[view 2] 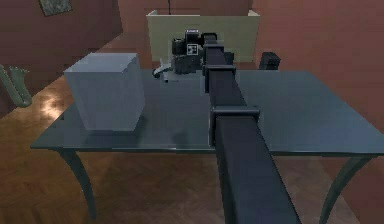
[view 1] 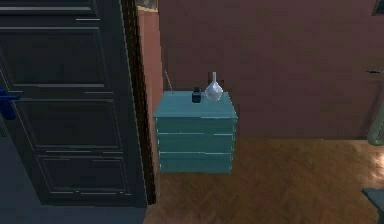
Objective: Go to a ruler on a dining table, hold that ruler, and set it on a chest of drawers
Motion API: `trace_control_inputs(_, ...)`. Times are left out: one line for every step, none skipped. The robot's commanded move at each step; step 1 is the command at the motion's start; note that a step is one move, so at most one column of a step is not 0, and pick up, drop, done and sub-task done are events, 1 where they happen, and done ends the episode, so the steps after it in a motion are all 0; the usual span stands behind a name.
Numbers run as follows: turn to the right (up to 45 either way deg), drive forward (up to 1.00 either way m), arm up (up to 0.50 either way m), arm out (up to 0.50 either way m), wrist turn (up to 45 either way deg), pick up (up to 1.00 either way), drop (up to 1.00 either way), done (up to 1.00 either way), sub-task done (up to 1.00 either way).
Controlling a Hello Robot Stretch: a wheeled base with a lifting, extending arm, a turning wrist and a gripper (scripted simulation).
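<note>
Forward view: a teal chest of drawers (view 1: 196, 138) with three drawer fronts is set against a reddish wall (view 1: 290, 60), just right of a dark panelled door (view 1: 70, 100). On its top, a small dark item (view 1: 196, 97) is placed to the left with a pale glass vase (view 1: 214, 89) just beside it to the right. A wooden floor (view 1: 290, 185) is seen in front. Arm side view: the dark arm (view 2: 235, 130) is extended over a dark dining table (view 2: 310, 115) with curved legs. The gripper (view 2: 166, 70) is seen at the arm's far end, above the tabletop, just right of a grey-blue box (view 2: 105, 90) and in front of a cream open box (view 2: 160, 35) at the table's far edge. Whether anything is held by the gripper cannot be told, and the ruler cannot be made out with certainty there. A small black block (view 2: 269, 62) is placed at the far right of the table.
</note>
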Motion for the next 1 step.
trace_control_inputs(0.0,0.0,0.0,0.0,-45.0,0.0,0.0,0.0,0.0)
